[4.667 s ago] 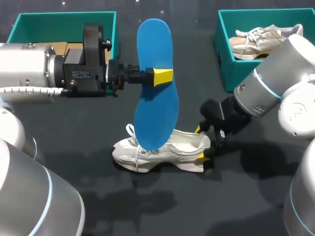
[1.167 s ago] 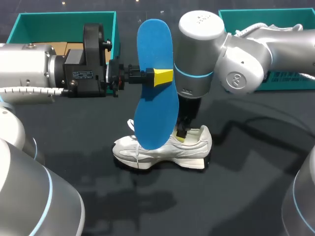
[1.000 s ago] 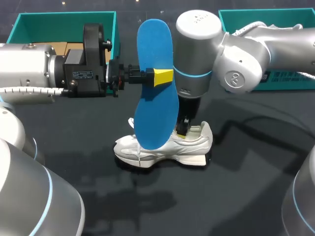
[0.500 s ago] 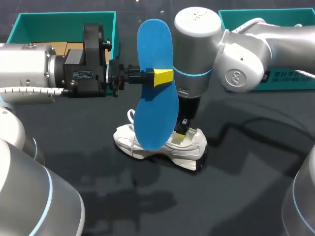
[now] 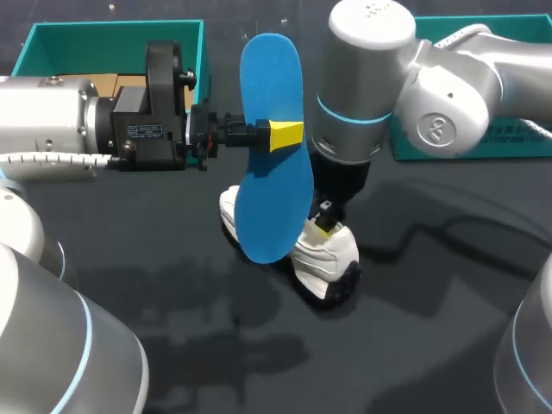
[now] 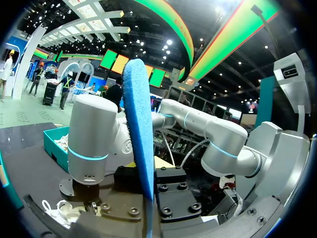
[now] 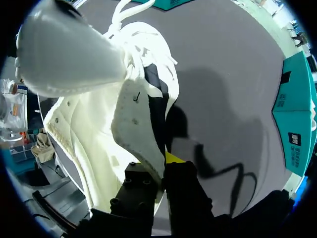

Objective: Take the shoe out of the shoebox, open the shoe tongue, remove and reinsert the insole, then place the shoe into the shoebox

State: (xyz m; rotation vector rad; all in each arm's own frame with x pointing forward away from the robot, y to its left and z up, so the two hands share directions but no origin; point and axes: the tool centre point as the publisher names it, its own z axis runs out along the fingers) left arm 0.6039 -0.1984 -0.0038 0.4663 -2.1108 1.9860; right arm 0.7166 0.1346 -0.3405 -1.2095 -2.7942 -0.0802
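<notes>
The insole (image 5: 274,164) is plain bright blue. Below it the shoe (image 5: 326,256) is white with white laces. Left of the insole the shoebox (image 5: 52,47) is teal; the bench (image 5: 431,345) is black.

Nothing is legible: the label (image 5: 147,131) on the left arm (image 5: 52,121) and the shoebox (image 5: 517,145) print are too small.

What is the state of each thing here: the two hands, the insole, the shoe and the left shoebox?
left hand: shut on the insole.
insole: out of the shoe, held upright in the air.
right hand: shut on the shoe's rim.
shoe: outside the left shoebox, its insole removed.
left shoebox: open.
</notes>
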